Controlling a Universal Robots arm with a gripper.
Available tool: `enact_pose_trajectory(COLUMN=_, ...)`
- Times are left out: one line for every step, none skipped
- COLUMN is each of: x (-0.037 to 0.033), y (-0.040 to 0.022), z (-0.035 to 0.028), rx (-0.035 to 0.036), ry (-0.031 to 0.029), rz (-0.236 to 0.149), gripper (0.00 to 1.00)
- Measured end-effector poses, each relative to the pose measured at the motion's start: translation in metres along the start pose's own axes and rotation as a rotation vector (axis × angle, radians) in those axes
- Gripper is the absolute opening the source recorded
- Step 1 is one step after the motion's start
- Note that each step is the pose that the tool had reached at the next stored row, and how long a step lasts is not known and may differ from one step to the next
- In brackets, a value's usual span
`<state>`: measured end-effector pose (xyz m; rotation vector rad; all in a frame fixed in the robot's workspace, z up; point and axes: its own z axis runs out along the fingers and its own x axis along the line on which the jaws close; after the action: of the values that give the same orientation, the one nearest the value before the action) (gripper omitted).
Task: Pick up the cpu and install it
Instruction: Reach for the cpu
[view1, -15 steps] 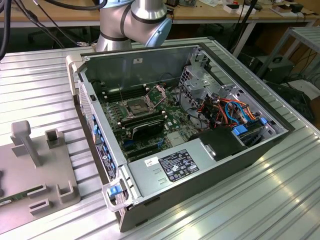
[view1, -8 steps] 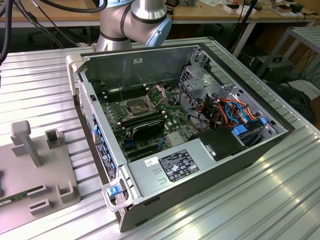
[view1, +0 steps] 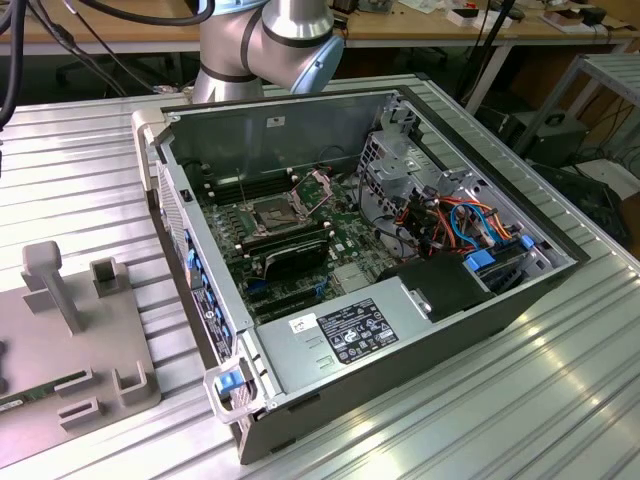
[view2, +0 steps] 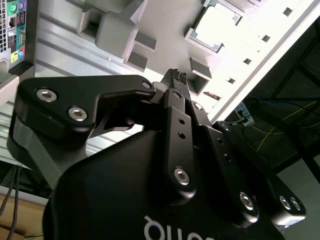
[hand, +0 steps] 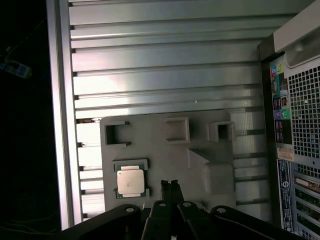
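Seemingly cpu (hand: 131, 181) sits in grey holder (hand: 131, 163); claw (hand: 170, 185) closed nearby.

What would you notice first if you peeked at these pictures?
The big open computer case on the ribbed metal table grabs the eye, packed with parts and bright orange and blue cables. In the first wrist view, a small shiny silver cpu sits in a grey holder plate. The robot's black hand hangs shut near it.
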<state>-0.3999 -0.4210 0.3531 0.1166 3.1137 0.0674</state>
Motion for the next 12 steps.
enact_pose_trajectory(x=0.0000, y=0.0000, z=0.0000, rx=0.0000, ry=0.0000, rz=0.000, gripper=0.11)
enact_pose_trajectory(x=0.0000, y=0.0000, z=0.0003, rx=-0.0001, ry=-0.0002, rz=0.000, gripper=0.11)
enact_pose_trajectory(x=0.0000, y=0.0000, z=0.0010, rx=-0.0003, ry=-0.0004, rz=0.000, gripper=0.11)
enact_pose_trajectory(x=0.0000, y=-0.0001, z=0.0016, rx=-0.0002, ry=-0.0002, rz=0.000, gripper=0.11)
enact_pose_trajectory(x=0.0001, y=-0.0001, z=0.0031, rx=0.0000, ry=-0.0001, rz=0.000, gripper=0.11)
enact_pose_trajectory(x=0.0001, y=-0.0002, z=0.0047, rx=-0.0001, ry=-0.0001, rz=0.000, gripper=0.11)
enact_pose_trajectory(x=0.0001, y=-0.0003, z=0.0058, rx=0.0000, ry=-0.0001, rz=0.000, gripper=0.11)
enact_pose_trajectory(x=0.0002, y=-0.0003, z=0.0069, rx=-0.0001, ry=-0.0001, rz=0.000, gripper=0.11)
enact_pose_trajectory(x=0.0002, y=-0.0004, z=0.0079, rx=0.0000, ry=0.0000, rz=0.000, gripper=0.11)
enact_pose_trajectory(x=0.0002, y=-0.0004, z=0.0090, rx=0.0001, ry=0.0002, rz=0.000, gripper=0.11)
enact_pose_trajectory(x=0.0003, y=-0.0004, z=0.0090, rx=0.0002, ry=0.0002, rz=0.000, gripper=0.11)
enact_pose_trajectory(x=0.0003, y=-0.0004, z=0.0091, rx=0.0001, ry=0.0001, rz=0.000, gripper=0.11)
